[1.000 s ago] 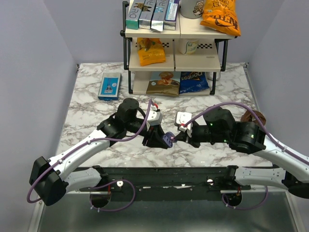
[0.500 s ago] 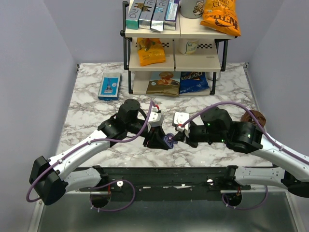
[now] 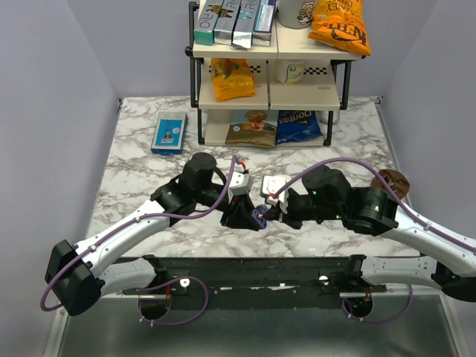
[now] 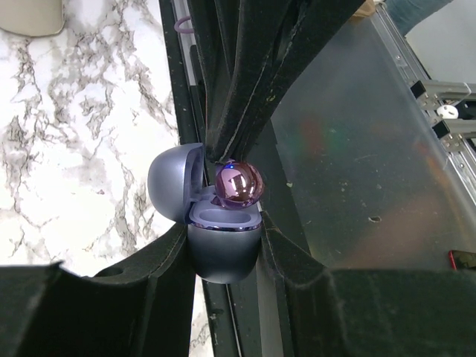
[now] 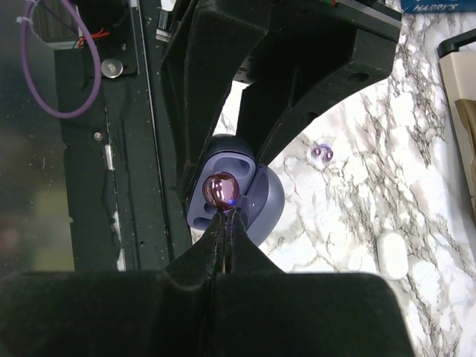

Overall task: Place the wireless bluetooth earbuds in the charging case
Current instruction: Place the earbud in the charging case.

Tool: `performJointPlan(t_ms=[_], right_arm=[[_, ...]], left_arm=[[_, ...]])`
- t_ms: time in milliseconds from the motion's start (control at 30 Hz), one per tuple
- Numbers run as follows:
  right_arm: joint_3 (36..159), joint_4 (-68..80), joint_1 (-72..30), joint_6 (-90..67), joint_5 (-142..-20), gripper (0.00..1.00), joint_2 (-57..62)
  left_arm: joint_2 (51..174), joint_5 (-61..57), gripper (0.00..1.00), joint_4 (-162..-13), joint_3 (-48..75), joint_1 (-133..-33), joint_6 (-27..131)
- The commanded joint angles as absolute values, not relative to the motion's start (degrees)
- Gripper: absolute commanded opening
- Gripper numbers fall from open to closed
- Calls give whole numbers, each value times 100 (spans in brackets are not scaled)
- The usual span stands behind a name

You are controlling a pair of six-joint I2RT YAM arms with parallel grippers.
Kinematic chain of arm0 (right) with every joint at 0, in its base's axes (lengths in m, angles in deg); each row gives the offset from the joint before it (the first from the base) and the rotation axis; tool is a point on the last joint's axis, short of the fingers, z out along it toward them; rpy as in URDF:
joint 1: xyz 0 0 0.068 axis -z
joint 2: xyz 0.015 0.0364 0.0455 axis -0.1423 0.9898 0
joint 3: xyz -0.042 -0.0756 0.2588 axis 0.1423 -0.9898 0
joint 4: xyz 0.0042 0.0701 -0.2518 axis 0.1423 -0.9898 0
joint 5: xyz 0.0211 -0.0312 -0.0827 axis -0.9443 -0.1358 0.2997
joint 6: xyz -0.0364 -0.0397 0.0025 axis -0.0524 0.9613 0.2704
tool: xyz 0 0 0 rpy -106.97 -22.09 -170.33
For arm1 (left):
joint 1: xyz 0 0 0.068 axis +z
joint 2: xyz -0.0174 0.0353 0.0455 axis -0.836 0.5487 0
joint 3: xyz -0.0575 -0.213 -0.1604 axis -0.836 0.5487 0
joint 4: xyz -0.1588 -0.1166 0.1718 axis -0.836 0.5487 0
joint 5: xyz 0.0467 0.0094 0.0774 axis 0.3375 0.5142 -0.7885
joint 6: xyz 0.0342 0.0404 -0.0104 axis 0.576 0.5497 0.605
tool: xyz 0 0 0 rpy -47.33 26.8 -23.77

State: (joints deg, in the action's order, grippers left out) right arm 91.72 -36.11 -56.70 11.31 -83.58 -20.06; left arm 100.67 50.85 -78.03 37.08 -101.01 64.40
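My left gripper (image 3: 244, 216) is shut on the charging case (image 3: 257, 217), a small bluish-grey oval case with its lid open. In the left wrist view the case (image 4: 222, 262) sits upright between the jaws of the left gripper (image 4: 223, 239). My right gripper (image 3: 270, 212) is shut on a glossy purple earbud (image 5: 221, 190). It holds the earbud at the open top of the case (image 5: 262, 199), over one of the wells. The earbud (image 4: 239, 184) touches the case rim. A second purple earbud (image 5: 321, 153) lies on the marble table.
A shelf rack (image 3: 269, 89) with snack bags stands at the back. A blue box (image 3: 169, 132) lies at the back left. A brown object (image 3: 392, 180) lies at the right. A small white pill-shaped object (image 5: 392, 255) lies near the second earbud.
My right gripper has barely moved and still holds the earbud at the open case in my left gripper. The left arm has barely moved.
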Motion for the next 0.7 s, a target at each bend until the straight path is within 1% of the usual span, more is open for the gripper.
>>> performJointPlan(t_ms=[0, 667], right_arm=[[9291, -3810, -5756, 1193, -8382, 1, -1853], [9555, -4066, -5896, 1246, -8215, 1, -1545]], left_arm=[[10044, 5019, 0, -7840, 3683, -10154, 6569], [9983, 4782, 0, -7708, 3789, -10330, 6719]])
